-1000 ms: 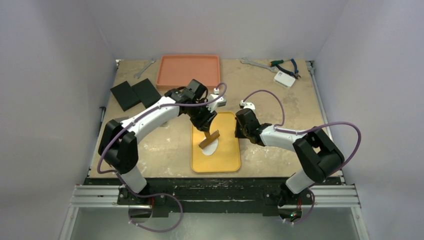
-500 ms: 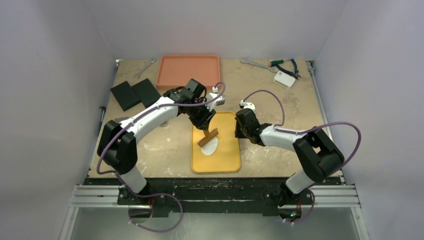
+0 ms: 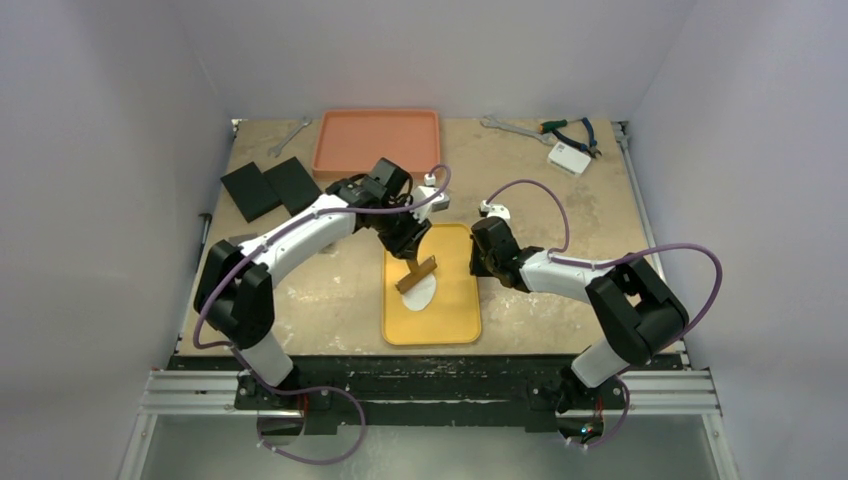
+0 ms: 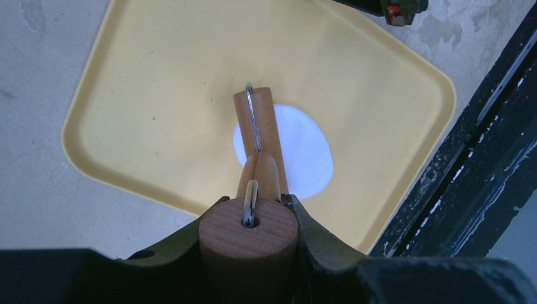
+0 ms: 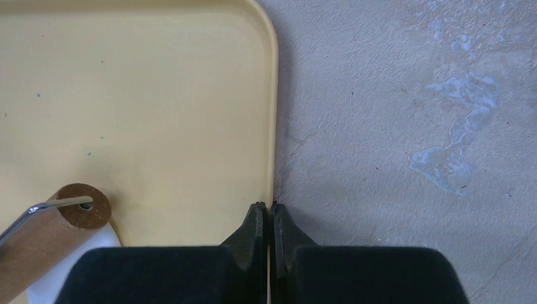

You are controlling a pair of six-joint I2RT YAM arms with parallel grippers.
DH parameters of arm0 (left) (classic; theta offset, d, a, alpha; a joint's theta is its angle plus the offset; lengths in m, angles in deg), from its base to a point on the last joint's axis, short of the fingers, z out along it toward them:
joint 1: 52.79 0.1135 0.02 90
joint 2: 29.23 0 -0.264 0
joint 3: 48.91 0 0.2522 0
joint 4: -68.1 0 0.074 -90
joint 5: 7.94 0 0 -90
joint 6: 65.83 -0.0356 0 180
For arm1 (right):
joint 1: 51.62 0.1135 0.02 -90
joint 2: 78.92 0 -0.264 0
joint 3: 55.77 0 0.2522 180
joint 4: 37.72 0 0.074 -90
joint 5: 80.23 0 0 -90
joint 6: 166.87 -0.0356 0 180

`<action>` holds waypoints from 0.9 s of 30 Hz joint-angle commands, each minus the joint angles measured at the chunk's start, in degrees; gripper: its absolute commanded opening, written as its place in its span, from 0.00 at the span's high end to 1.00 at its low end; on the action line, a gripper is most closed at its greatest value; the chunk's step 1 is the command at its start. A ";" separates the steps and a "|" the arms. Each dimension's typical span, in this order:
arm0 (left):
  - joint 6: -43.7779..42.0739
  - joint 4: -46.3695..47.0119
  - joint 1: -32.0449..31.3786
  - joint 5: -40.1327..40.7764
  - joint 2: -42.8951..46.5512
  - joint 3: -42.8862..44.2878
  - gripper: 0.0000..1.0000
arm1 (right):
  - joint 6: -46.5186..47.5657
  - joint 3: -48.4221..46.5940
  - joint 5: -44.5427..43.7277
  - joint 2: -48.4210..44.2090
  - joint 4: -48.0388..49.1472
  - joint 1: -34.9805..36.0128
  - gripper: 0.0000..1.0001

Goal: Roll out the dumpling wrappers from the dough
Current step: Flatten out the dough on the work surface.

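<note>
A flat oval of white dough (image 3: 424,294) lies on the yellow tray (image 3: 432,335). A wooden roller (image 3: 417,274) rests on the dough's far part. My left gripper (image 3: 408,246) is shut on the roller's round wooden handle (image 4: 248,235), and the drum (image 4: 259,123) crosses the dough (image 4: 307,152) ahead of it. My right gripper (image 3: 478,263) is shut on the tray's right rim (image 5: 273,126), its fingertips (image 5: 256,212) pinching the edge. The roller's end (image 5: 81,207) and a bit of dough (image 5: 47,285) show at that view's lower left. Dumpling wrappers are out of view.
An orange tray (image 3: 376,140) stands at the back. Two black blocks (image 3: 270,187) lie at the back left, a wrench (image 3: 290,135) beyond them. At the back right are another wrench (image 3: 505,125), pliers (image 3: 572,130) and a small white box (image 3: 568,157).
The left gripper and roller have crept slightly toward the far end of the tray over the dough. The right arm has not moved.
</note>
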 commanded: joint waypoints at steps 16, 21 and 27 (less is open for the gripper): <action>-4.52 2.57 -2.35 8.47 -0.85 -3.82 1.00 | 1.88 -0.33 -0.01 0.91 -0.93 0.16 1.00; -5.97 2.94 4.32 10.28 -3.39 -2.90 1.00 | 1.89 -0.06 0.01 0.44 -0.93 0.16 1.00; -4.84 2.20 1.04 8.25 -1.97 -2.89 1.00 | 1.97 -0.38 0.17 0.90 -0.93 0.14 1.00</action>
